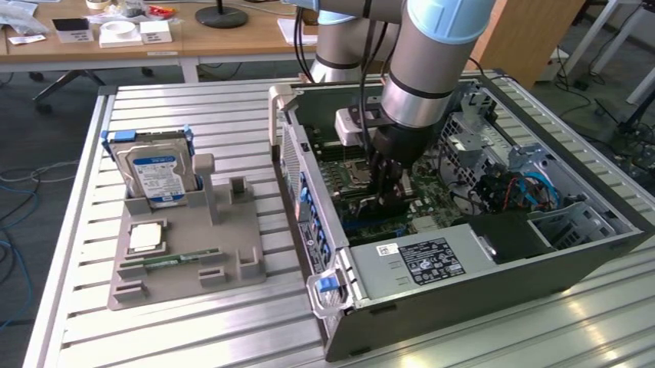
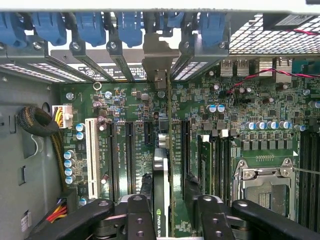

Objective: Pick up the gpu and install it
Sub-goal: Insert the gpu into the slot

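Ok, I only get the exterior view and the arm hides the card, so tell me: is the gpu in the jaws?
Observer: Yes. The thin green gpu card with its black fan block stands on edge between the jaws, over the green motherboard.
Operator: Where is its bracket end?
Observer: The silver metal end bracket is up at the case's rear slot row, among the blue plastic latches.
Operator: Near the white slot?
Observer: No; black slots lie between the card and the long white slot.
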Robot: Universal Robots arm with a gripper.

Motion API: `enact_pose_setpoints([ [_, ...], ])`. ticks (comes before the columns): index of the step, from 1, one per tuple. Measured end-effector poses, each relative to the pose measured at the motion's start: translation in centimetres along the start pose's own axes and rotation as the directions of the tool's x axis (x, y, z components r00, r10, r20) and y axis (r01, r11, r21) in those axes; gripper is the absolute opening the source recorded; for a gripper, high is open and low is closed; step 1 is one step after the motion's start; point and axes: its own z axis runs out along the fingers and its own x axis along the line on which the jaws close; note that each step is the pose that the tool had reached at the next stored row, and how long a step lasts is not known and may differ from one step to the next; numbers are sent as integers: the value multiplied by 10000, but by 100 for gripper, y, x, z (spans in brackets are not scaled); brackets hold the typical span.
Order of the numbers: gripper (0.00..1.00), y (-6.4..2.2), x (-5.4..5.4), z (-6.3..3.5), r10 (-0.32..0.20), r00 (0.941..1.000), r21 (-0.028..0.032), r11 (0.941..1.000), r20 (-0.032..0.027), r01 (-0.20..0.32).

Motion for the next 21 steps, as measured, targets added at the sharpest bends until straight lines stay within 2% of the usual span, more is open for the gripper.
enact_pose_setpoints([
  [1,33,0,0,0,0,10000,0,10000,-2,0],
  [2,33,0,1,-1,-1,10000,-1,10000,-6,1],
  [3,27,0,1,-1,-1,10000,-1,10000,-2,1],
  [14,27,0,1,1,0,10000,1,10000,1,0],
  [21,27,9,9,19,-4,10000,-2,10000,77,4],
])
